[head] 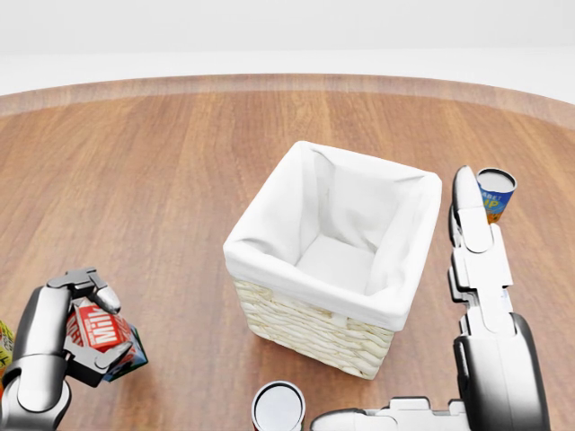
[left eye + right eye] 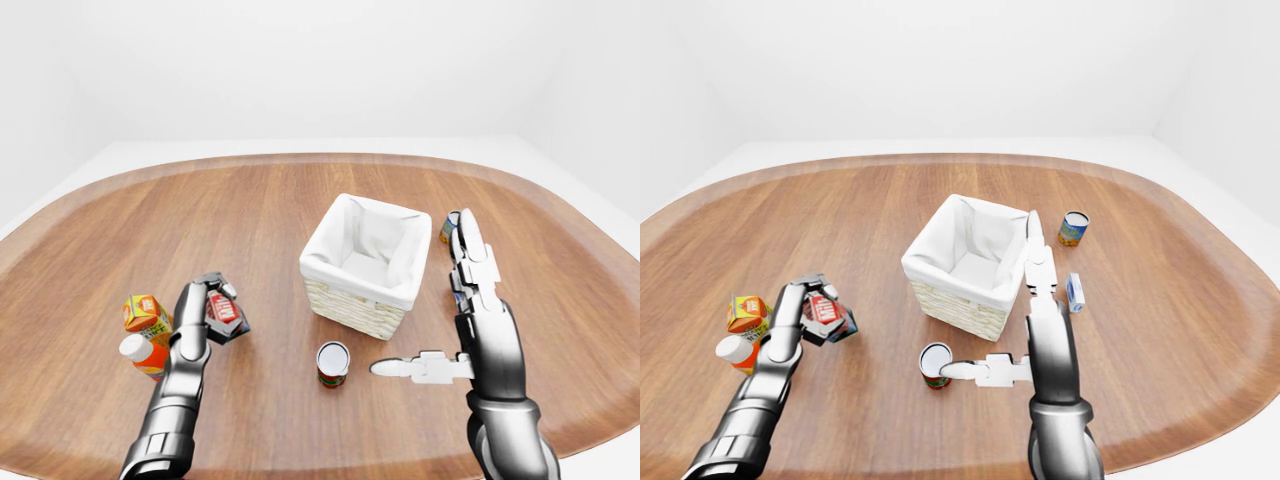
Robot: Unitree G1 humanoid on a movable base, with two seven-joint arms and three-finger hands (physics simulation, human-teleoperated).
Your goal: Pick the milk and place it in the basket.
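Milk (image 1: 97,329): red carton, white lettering, tilted, gripped by left robot hand (image 1: 79,328).

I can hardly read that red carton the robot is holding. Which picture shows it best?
The head view: the milk carton looks largest there, its label readable, with the left robot hand closed round it. Both eye views show it smaller, and the fingers hide part of it.

Bright, even, diffuse light fills all three views, with no visible source. The white surroundings at the top of each frame wash out nearly featureless. The glossy brown wooden table (image 1: 162,171) shows only faint shadows. Rendering is sharp throughout; the table's rim bows in both eye views.
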